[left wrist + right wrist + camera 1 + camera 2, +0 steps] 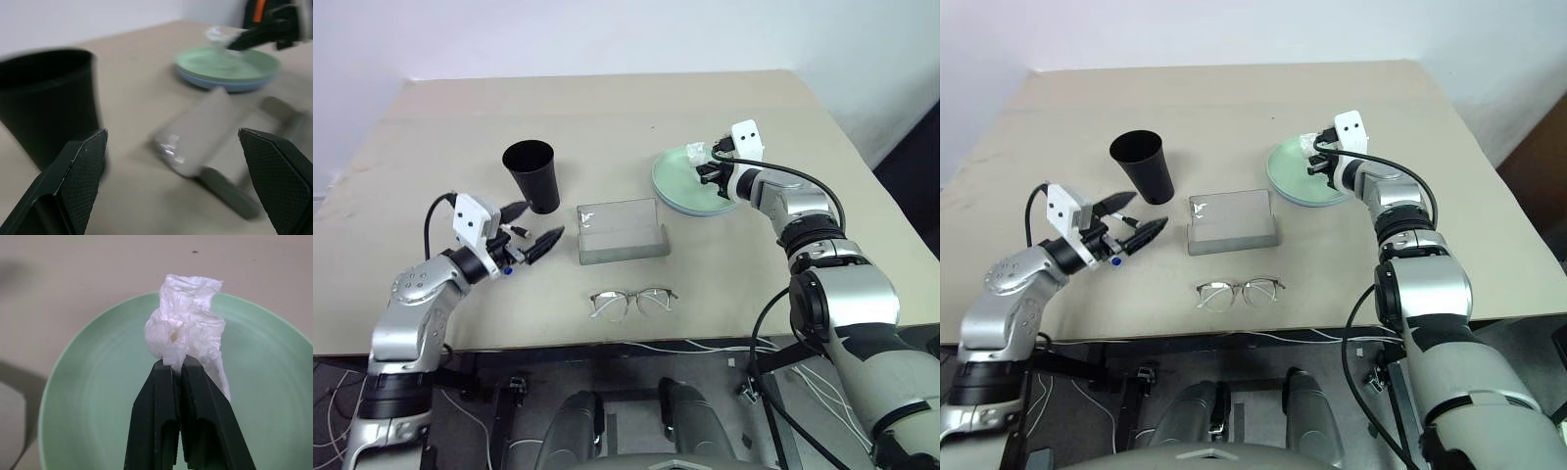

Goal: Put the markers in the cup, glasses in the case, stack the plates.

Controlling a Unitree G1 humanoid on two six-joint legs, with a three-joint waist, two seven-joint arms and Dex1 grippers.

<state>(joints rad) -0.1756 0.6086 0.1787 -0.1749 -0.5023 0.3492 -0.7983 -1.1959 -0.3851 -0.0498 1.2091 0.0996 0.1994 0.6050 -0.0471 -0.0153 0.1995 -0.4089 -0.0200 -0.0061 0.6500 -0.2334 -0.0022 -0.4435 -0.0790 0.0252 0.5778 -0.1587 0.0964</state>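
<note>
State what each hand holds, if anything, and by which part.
Right hand pinches the crumpled tissue by its lower edge. Left hand holds nothing.

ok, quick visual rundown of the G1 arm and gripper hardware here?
Both arms have rounded silver-grey shells with black joints. A white boxy wrist module with two dark dots tops the left gripper and the right gripper. The fingers are matte black, wedge-shaped, with textured pads. A black cable loops over each forearm. A small blue spot sits under the left wrist.

Crumpled white tissue (188, 328); beige table (607, 108), cables (685, 348) below.
</note>
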